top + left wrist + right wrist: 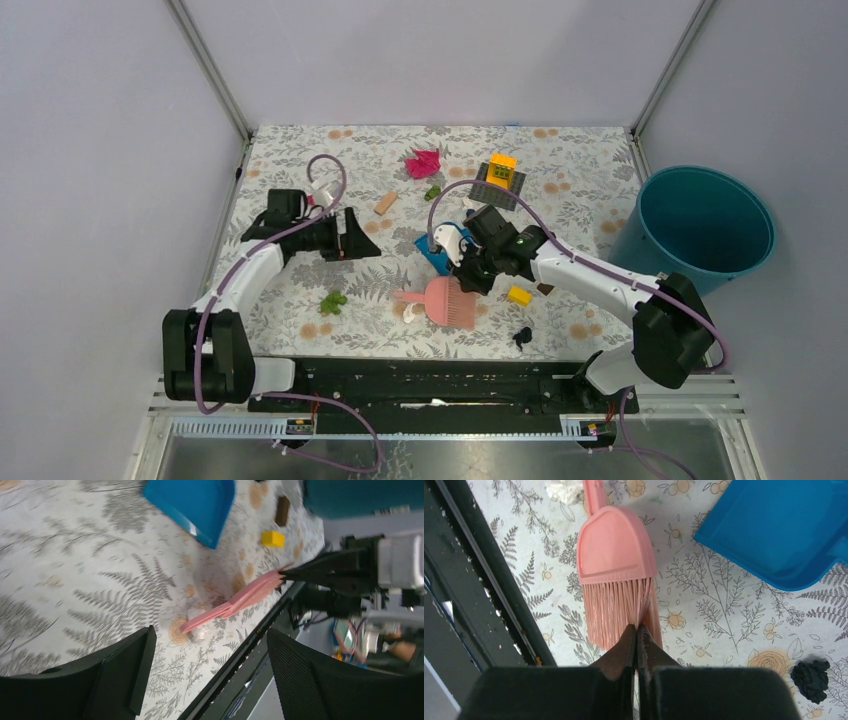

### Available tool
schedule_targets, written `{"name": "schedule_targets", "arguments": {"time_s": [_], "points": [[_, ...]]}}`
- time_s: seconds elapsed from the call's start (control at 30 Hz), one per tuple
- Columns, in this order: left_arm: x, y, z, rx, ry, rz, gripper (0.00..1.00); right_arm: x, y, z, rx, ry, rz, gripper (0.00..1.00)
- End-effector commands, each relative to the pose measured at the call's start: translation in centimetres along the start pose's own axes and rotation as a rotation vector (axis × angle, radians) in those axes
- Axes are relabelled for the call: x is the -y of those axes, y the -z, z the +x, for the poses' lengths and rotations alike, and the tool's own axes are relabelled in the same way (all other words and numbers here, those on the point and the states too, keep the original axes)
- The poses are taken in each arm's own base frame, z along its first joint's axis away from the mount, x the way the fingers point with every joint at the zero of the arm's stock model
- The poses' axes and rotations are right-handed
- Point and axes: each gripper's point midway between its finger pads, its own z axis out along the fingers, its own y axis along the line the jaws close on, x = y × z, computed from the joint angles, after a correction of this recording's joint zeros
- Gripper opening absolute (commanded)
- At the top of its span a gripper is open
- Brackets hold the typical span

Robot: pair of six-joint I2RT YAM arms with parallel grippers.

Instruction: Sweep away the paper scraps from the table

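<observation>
The table (pixel 290 180) has a fern-print cloth. Paper scraps lie on it: a magenta wad (pixel 424 163) and a green one (pixel 432 192) at the back, a green one (pixel 333 302) front left, a black one (pixel 522 337) (pixel 810 677) near the front edge, and a white one (pixel 411 312) (pixel 561 490) (pixel 197 630) by the handle of a pink brush (pixel 445 300) (pixel 616 545). My right gripper (pixel 470 275) (pixel 636 627) is shut, pinching the brush's bristle tips. My left gripper (pixel 355 240) (pixel 210 645) is open and empty above the cloth.
A blue dustpan (pixel 436 258) (pixel 779 530) lies just behind the brush. A yellow block (pixel 519 295) and a brown block (pixel 545 290) sit to the right. A wooden block (pixel 385 203) and a grey plate with a yellow block (pixel 500 180) are further back. A teal bucket (pixel 700 225) stands off the right edge.
</observation>
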Motion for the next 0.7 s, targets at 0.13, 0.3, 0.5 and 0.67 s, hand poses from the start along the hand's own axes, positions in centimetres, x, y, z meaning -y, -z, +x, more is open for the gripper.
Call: {"name": "schedule_targets", "arguments": {"time_s": [0.13, 0.3, 0.5, 0.67], "points": [[5.5, -2.2, 1.2, -0.101, -0.411, 0.304, 0.82, -1.2, 3.1, -2.2, 0.039, 0.076, -0.068, 0.00], [6.0, -4.7, 3.6, -0.187, -0.558, 0.354, 0.80, -2.1, 4.0, -2.8, 0.067, 0.056, -0.098, 0.00], [4.3, -6.9, 4.2, -0.150, -0.634, 0.340, 0.79, -3.0, 4.4, -2.2, 0.066, 0.028, -0.125, 0.00], [5.5, -7.4, 4.9, -0.196, -0.587, 0.435, 0.69, -1.9, 5.0, -2.2, 0.075, -0.042, -0.093, 0.00]]}}
